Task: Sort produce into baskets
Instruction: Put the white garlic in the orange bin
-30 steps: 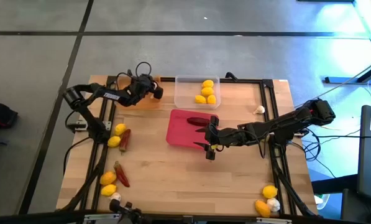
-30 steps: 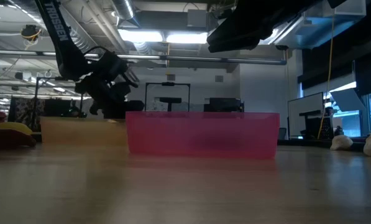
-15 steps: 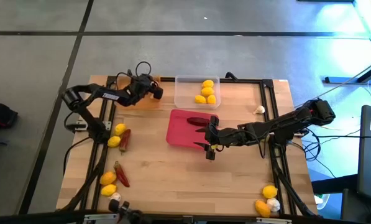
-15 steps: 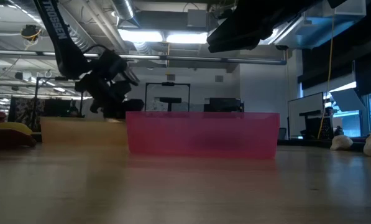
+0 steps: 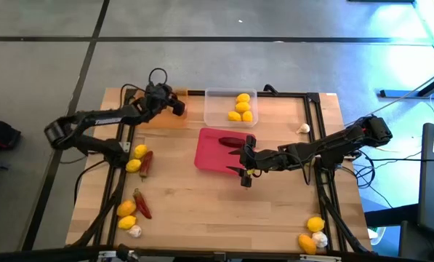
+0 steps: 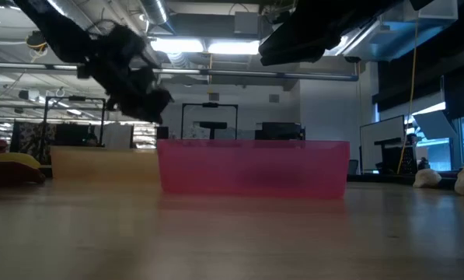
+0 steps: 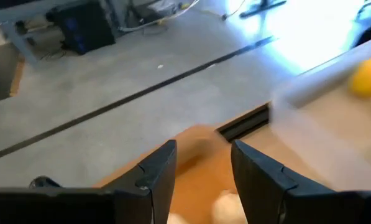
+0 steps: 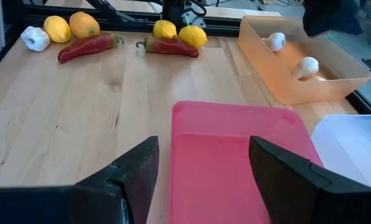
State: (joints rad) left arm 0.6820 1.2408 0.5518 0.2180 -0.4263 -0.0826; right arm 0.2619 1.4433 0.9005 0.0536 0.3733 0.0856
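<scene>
From my station I see the pink-red tray (image 5: pixel 215 151) mid-table, the largest of the three, holding one dark red chili pepper (image 5: pixel 233 141) along its far side. Behind it the clear tray (image 5: pixel 222 106) holds four lemons (image 5: pixel 242 108). To its left the orange tray (image 8: pixel 300 68) holds at least two garlic bulbs (image 8: pixel 307 65); more may be hidden. Loose on the wood I count six lemons, three each side, two chili peppers (image 5: pixel 142 204) on the left, and three garlic bulbs: one at the near left (image 5: pixel 134 231), one at the near right (image 5: pixel 319 238), one at the far right (image 5: pixel 303 129). My left gripper (image 5: pixel 174 103) hangs over the orange tray, fingers (image 7: pixel 161 168) parted with nothing between them. My right gripper (image 5: pixel 246 170) sits at the pink-red tray's near right corner, spread wide and empty.
</scene>
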